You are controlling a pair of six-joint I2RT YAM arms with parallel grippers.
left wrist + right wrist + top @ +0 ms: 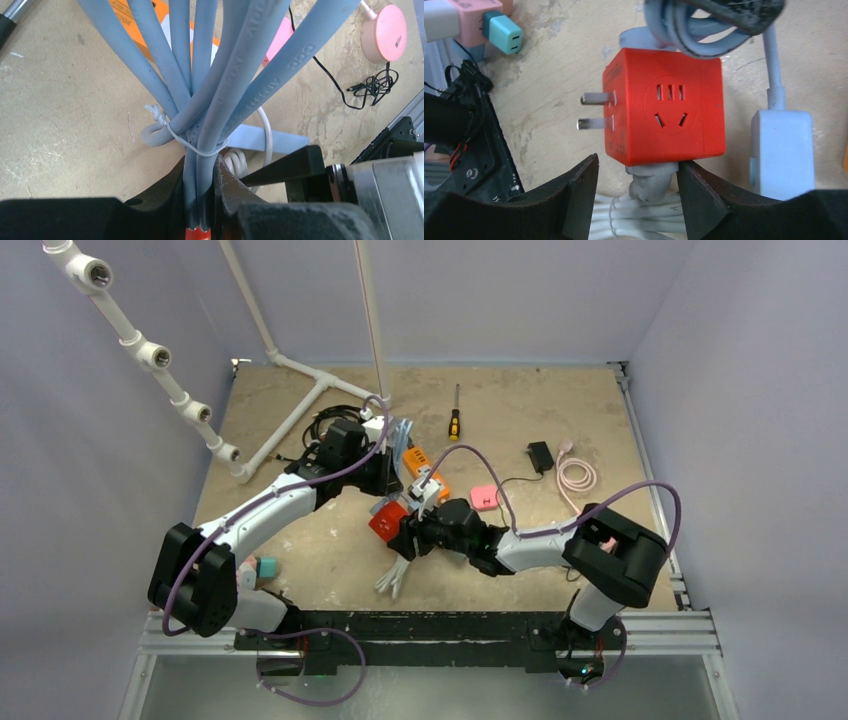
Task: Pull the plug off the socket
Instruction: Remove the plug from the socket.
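Top view: both arms are reaching to the middle of the table (pixel 300 400), with the left gripper (pixel 393 462) lying beyond the socket (pixel 386 521) and the right gripper (pixel 408 537) just beside it. A screwdriver (pixel 454 412) is lying well apart, toward the far edge.

Left wrist view: the left gripper is clamping narrowly on a bundle of blue-grey cables (pixel 210 90). The fingers (pixel 162 195) are pressing the strands from both sides. A white tie (pixel 175 135) is binding the bundle just above the grip.

Right wrist view: the socket, a red cube, is resting on the table with two metal prongs (pixel 596 110) pointing left. The white plug (pixel 651 182) is sitting against the cube's near face, and its white cord (pixel 639 220) is running on under the gripper. The right gripper's jaws are standing wide on either side of the plug. A clear gap is showing at the left finger (pixel 581 195); contact at the other finger cannot be told. A pale adapter (pixel 781 150) is lying just right of the cube.
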